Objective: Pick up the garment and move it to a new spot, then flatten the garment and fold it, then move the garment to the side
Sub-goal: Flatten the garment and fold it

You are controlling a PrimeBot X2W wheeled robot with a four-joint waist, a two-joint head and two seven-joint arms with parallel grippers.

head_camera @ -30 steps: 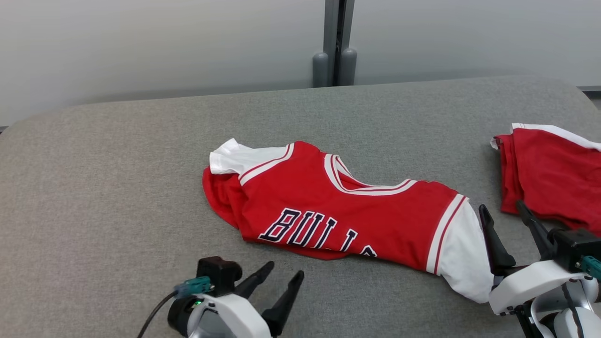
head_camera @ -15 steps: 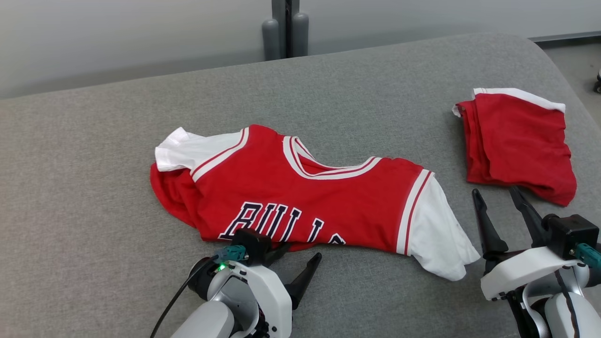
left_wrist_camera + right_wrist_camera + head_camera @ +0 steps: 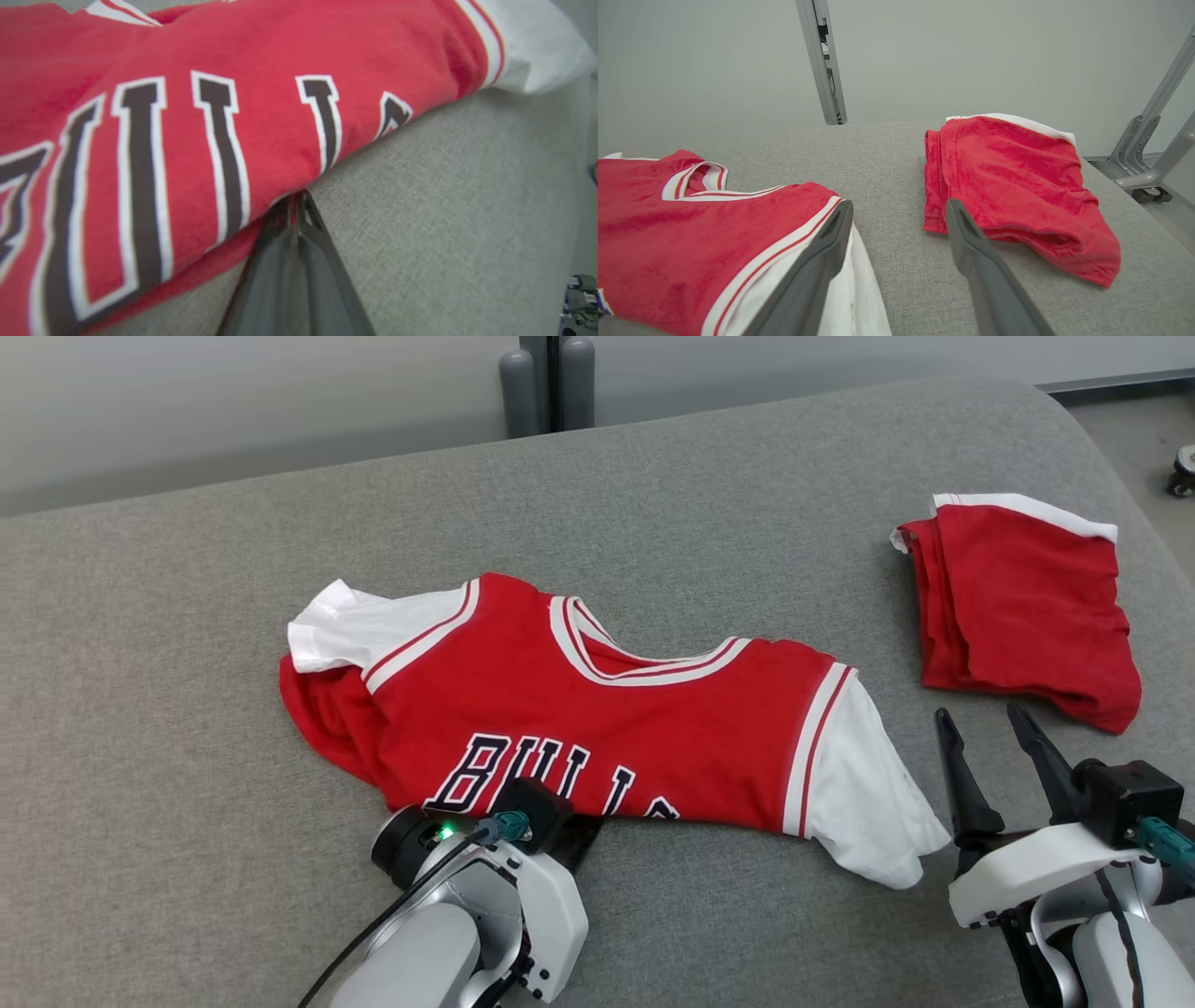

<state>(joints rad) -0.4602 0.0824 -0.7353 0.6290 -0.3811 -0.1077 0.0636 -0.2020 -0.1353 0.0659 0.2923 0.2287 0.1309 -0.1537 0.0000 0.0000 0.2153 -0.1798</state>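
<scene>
**A:** On the grey table (image 3: 187, 803), about the middle, the red jersey (image 3: 597, 728) lies rumpled, lettering up, with a white sleeve at each end.

**B:** And the left gripper (image 3: 296, 205)?

**A:** Down at the near hem, fingers pressed together, a sliver of red cloth pinched between them.

**B:** The other one?

**A:** The right gripper (image 3: 977, 717) hangs with its fingers spread, holding nothing. It's between the jersey's white sleeve and a folded red garment (image 3: 1022, 607) further right.

Folded red cloth (image 3: 1022, 607), grey table (image 3: 700, 504)
</scene>
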